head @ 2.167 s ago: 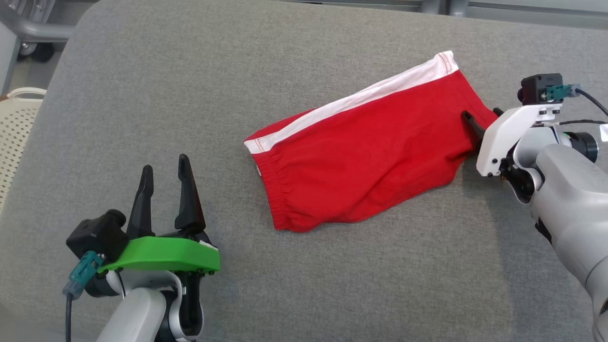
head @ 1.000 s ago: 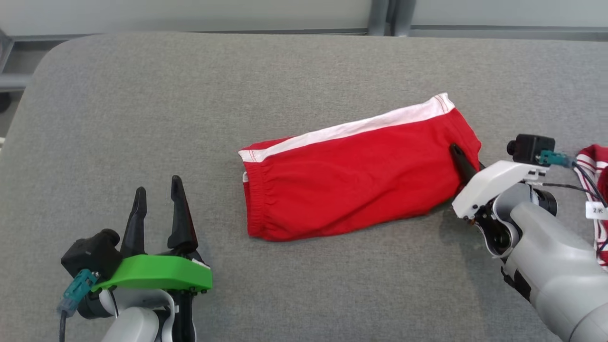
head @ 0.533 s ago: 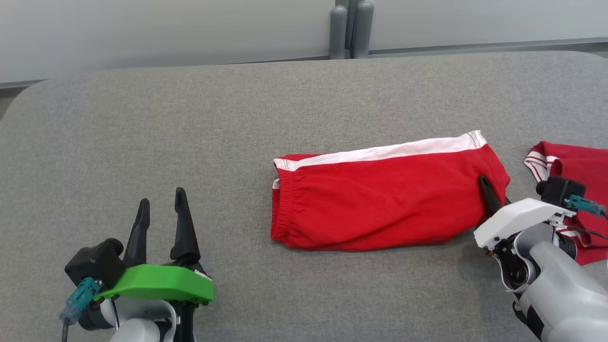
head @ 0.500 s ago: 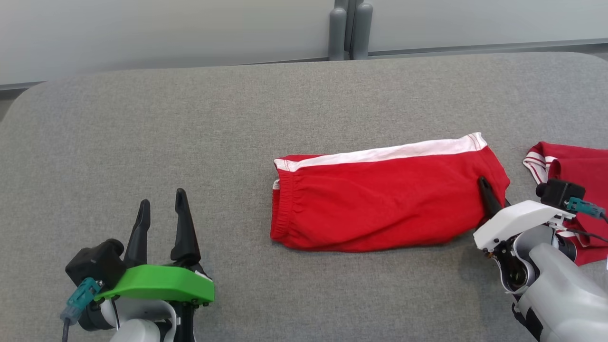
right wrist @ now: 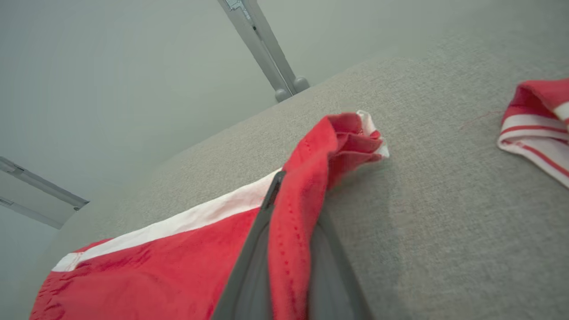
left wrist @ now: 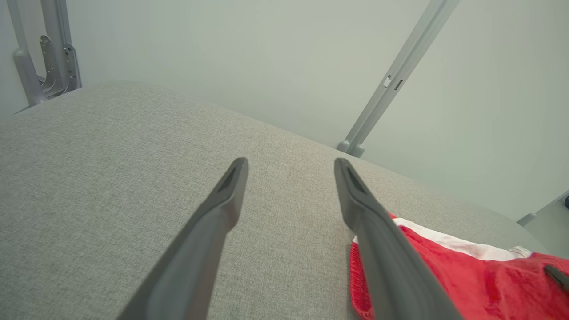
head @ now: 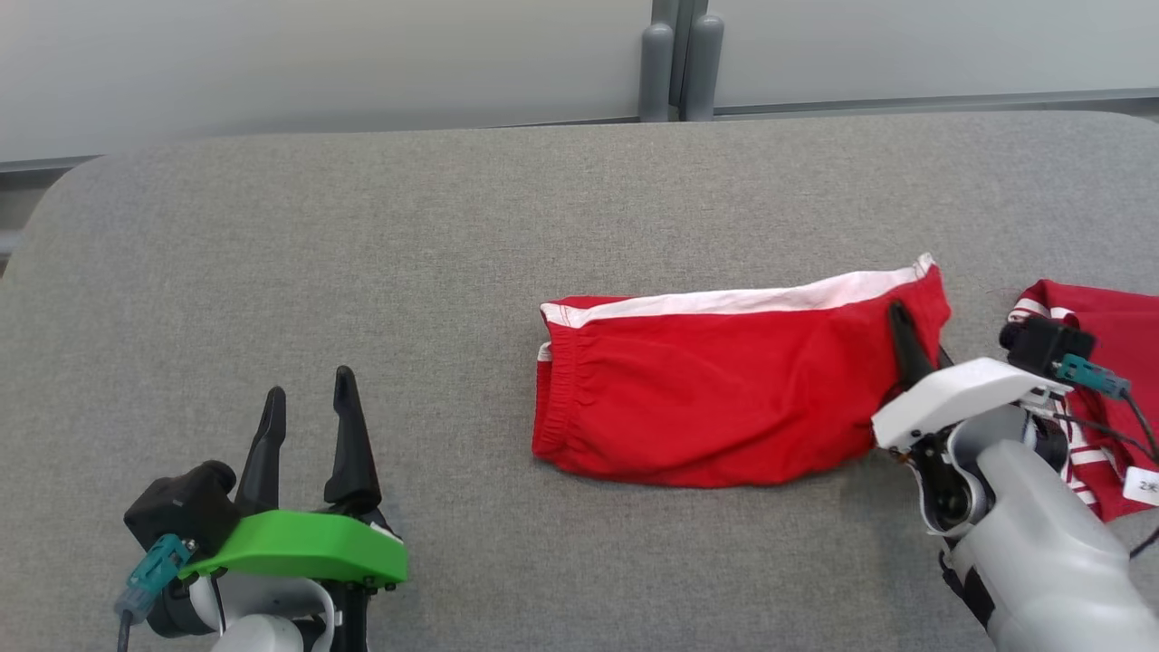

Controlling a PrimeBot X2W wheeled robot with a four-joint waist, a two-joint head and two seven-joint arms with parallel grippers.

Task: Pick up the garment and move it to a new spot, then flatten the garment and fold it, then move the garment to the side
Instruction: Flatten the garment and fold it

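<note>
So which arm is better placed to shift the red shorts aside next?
Right. The right gripper is shut on the end hem of the red shorts, with that edge pinched up off the grey surface. The left gripper stands open over bare surface, apart from the shorts.

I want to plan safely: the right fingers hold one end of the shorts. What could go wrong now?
1. The right fingers pinch only one end of the shorts; pulling may undo the fold.
2. The striped garment lies close by; the right arm may snag it.
</note>
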